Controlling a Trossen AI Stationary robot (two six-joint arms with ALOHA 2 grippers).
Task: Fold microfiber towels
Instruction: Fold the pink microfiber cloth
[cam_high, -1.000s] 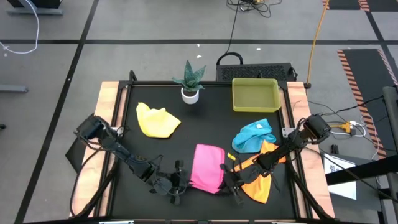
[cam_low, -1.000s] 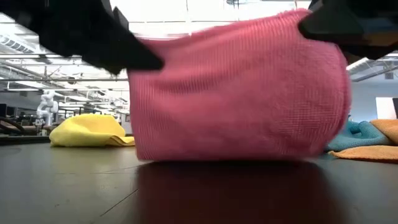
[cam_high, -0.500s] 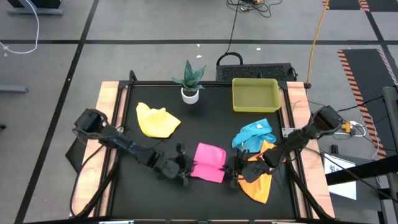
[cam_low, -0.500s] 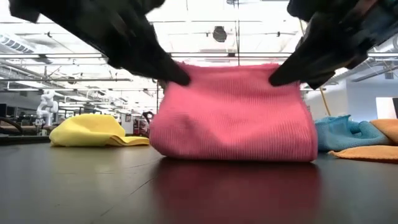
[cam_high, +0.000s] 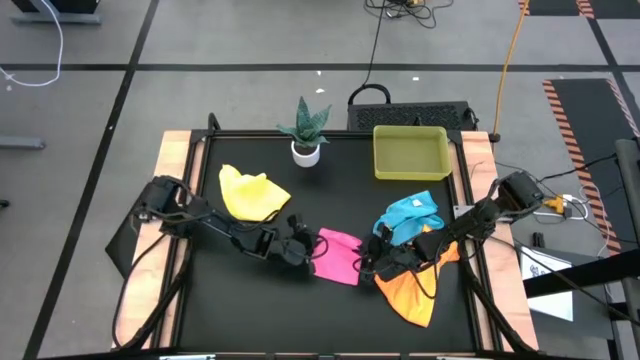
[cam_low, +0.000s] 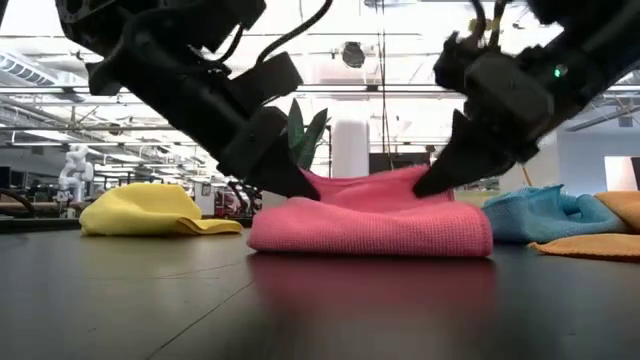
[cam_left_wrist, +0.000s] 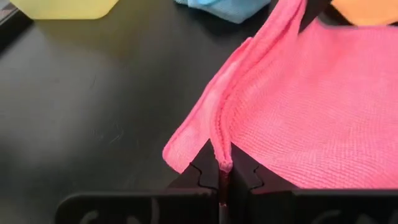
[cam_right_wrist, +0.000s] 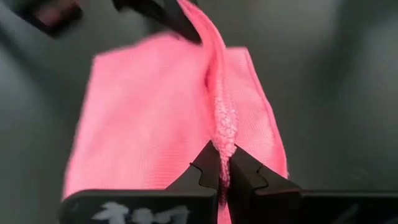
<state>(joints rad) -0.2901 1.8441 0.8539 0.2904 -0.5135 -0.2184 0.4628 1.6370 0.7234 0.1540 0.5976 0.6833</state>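
Evidently mid-fold: the left gripper (cam_high: 300, 249) and right gripper (cam_high: 368, 263) each pinch one end of the pink towel's (cam_high: 338, 256) raised edge, fingers clamped tight on the cloth, so it comes over evenly. It lies doubled near the table's (cam_high: 205, 300) middle (yellow towel (cam_high: 252, 194), blue towel (cam_high: 410, 216) and orange towel (cam_high: 412, 292) wait unfolded)

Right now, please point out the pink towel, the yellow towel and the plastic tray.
pink towel (cam_high: 338, 258), high view, middle of the cloth.
yellow towel (cam_high: 252, 196), high view, centre of the heap.
plastic tray (cam_high: 409, 131), high view, far rim.
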